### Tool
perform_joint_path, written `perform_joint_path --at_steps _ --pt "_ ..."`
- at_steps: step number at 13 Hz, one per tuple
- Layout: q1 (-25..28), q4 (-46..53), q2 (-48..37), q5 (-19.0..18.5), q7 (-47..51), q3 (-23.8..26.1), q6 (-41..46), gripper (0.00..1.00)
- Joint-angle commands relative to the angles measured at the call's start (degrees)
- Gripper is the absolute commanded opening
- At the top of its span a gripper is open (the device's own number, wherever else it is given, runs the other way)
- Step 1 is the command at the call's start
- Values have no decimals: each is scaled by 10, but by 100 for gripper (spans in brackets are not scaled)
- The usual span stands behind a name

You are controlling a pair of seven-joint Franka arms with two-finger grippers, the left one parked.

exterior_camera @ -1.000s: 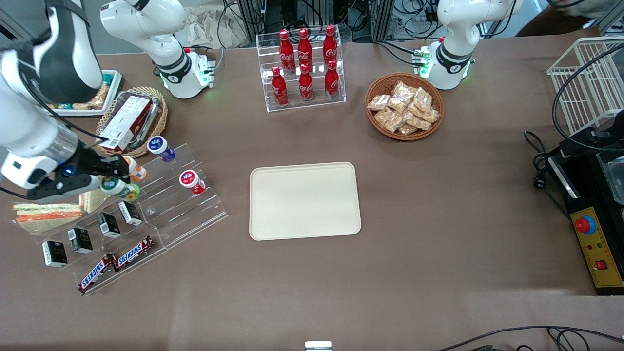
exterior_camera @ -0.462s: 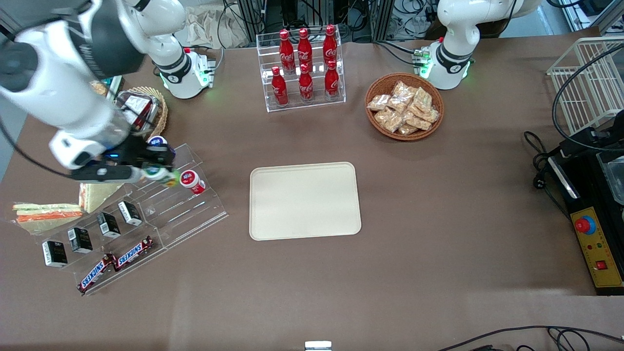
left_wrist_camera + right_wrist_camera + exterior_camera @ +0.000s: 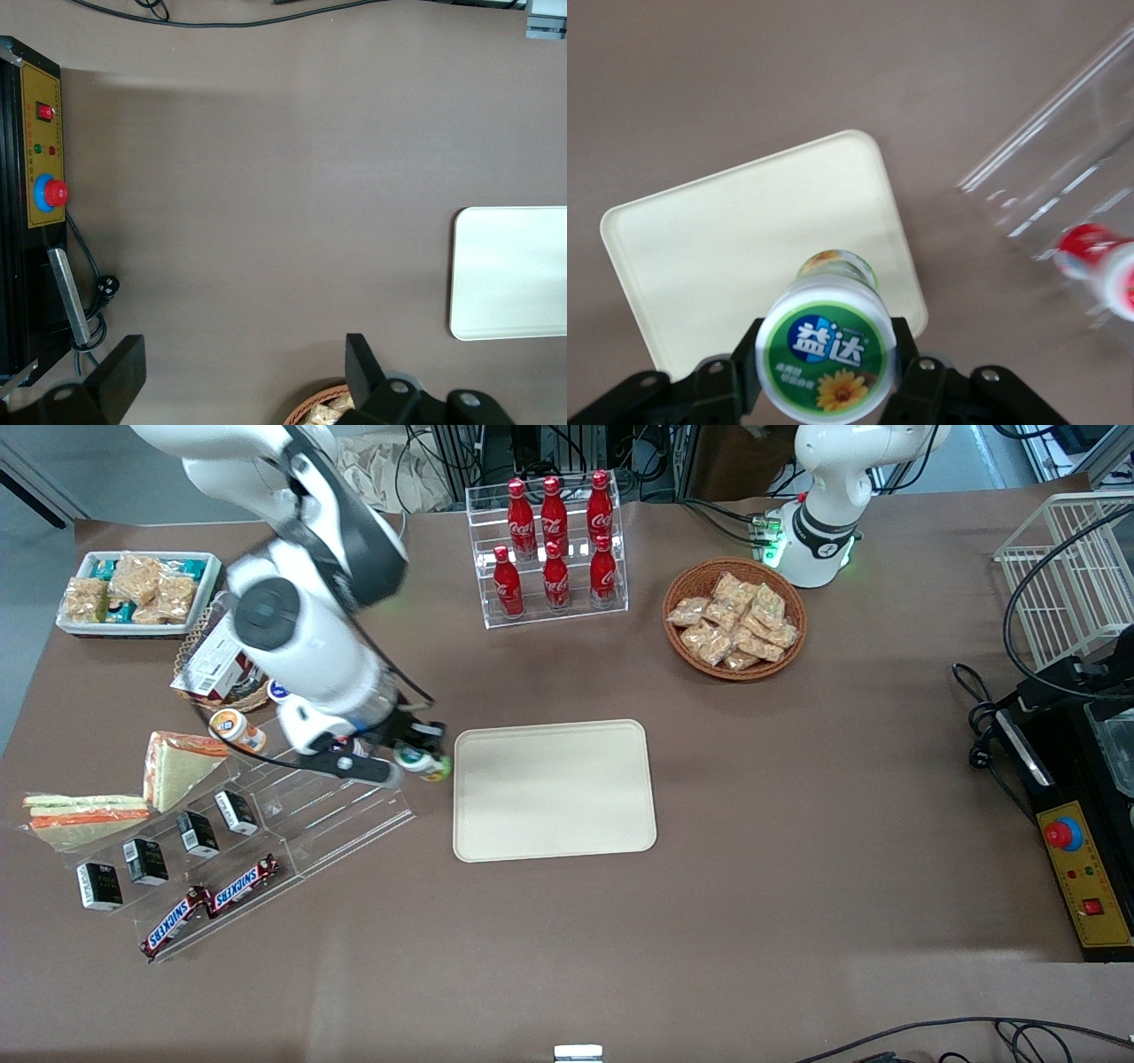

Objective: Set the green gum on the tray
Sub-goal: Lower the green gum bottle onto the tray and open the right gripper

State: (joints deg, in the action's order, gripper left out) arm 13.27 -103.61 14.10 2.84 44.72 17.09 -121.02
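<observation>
My right gripper (image 3: 423, 763) is shut on the green gum (image 3: 427, 763), a small bottle with a green and yellow label. It holds the bottle in the air just beside the tray's edge that faces the working arm's end. In the right wrist view the gum's white-rimmed green cap (image 3: 826, 354) sits between the black fingers (image 3: 920, 376), over the near edge of the tray (image 3: 744, 239). The cream-beige tray (image 3: 554, 790) lies flat in the middle of the table, with nothing on it. It also shows in the left wrist view (image 3: 509, 270).
A clear stepped display stand (image 3: 292, 824) holds an orange-capped bottle (image 3: 236, 731), small black boxes and Snickers bars (image 3: 209, 904). A red-capped bottle (image 3: 1099, 270) lies on it. Sandwiches (image 3: 177, 762), cola bottle rack (image 3: 549, 549), snack basket (image 3: 735, 618) and a white snack tray (image 3: 133, 593) stand around.
My right gripper has carried the green gum off the display stand and sideways toward the tray, reaching the tray's edge. The arm now uncovers the white snack tray and sandwiches.
</observation>
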Motion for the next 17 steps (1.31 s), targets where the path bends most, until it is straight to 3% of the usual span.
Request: perform_joint_path --at_steps 1,7,9,10,11,15,17 --pt "25 -74 22 -3 44 0 -104 17" --pt "40 -208 51 -18 52 0 -244 18" --pt "40 -212 59 -18 71 0 -251 29" --pt "42 -211 60 -18 85 0 -251 84" --pt "45 -210 59 -18 91 0 -251 100" --pt "38 -188 50 -18 98 -1 -240 100" --pt "35 -153 23 -18 96 -6 -180 100"
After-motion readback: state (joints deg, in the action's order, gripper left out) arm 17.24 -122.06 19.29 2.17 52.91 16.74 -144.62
